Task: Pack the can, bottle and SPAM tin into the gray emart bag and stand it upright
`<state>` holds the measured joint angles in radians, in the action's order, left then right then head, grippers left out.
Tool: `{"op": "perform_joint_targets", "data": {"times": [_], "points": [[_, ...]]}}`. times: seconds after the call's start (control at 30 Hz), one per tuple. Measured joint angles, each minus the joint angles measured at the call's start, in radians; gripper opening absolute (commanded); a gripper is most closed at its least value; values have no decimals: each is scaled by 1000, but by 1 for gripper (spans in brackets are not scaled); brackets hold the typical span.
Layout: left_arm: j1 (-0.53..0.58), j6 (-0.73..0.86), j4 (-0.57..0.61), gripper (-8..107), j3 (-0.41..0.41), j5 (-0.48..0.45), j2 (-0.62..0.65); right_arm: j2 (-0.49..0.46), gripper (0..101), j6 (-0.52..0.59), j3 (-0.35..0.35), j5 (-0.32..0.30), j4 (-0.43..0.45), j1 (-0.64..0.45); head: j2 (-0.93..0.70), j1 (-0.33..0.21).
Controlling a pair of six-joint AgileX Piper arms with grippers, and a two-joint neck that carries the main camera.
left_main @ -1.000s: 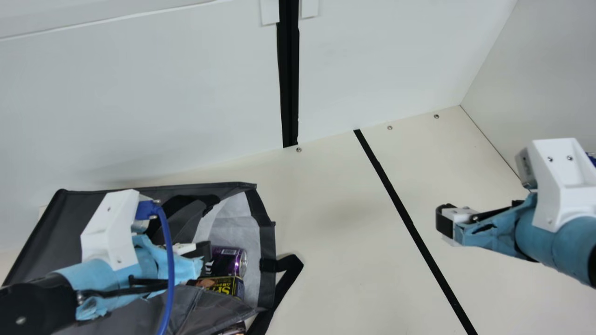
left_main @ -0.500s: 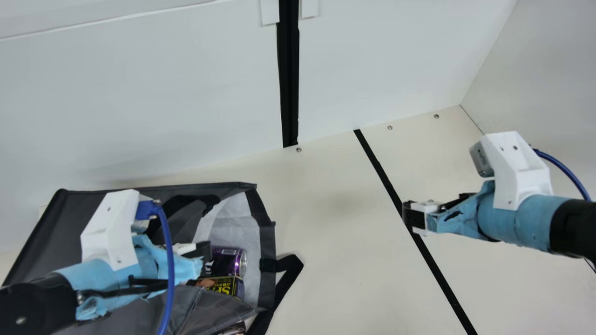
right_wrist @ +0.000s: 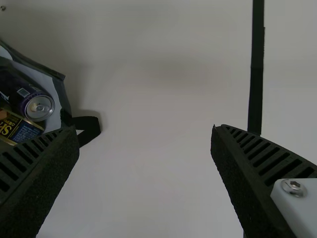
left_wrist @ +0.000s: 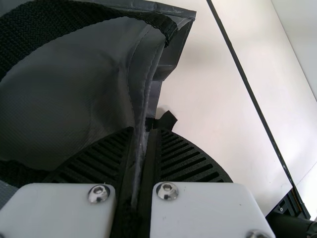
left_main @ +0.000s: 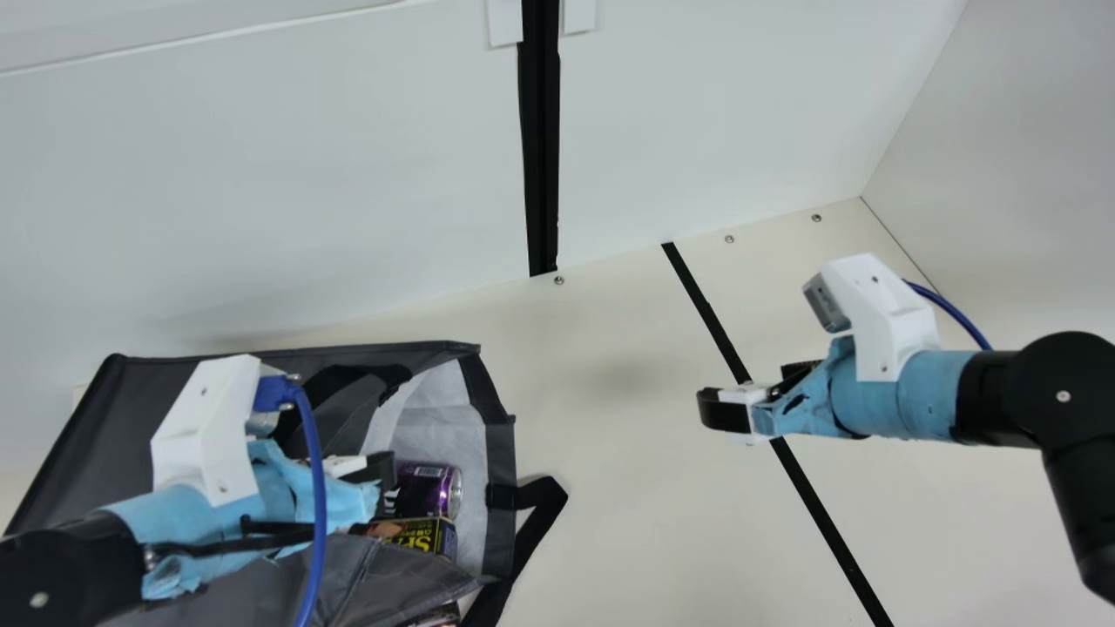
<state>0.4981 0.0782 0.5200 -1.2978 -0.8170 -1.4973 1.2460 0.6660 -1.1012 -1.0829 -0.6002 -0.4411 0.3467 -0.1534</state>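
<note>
Down on its side on the cream table (left_main: 627,505), the gray emart bag (left_main: 74,435) is gripped by the left gripper (left_main: 383,479), a fold of its fabric (left_wrist: 141,104) pinched between the two closed fingers. Just inside the gaping mouth, the purple can (left_main: 427,490) and the SPAM tin (left_main: 418,533) are seen side by side, while out over the table the right gripper (left_main: 710,409) is held with fingers spread wide.

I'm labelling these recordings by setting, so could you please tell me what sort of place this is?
Probably a robot test booth: two robot arms over a cream table, with plain white panels behind it.
</note>
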Motion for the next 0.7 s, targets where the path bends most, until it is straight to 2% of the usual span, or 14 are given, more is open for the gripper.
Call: {"op": "perform_joint_targets", "data": {"times": [0.7], "points": [[0, 0, 0, -8, 0, 0, 0, 226, 95, 266, 45, 108, -233, 141, 2, 2]]}}
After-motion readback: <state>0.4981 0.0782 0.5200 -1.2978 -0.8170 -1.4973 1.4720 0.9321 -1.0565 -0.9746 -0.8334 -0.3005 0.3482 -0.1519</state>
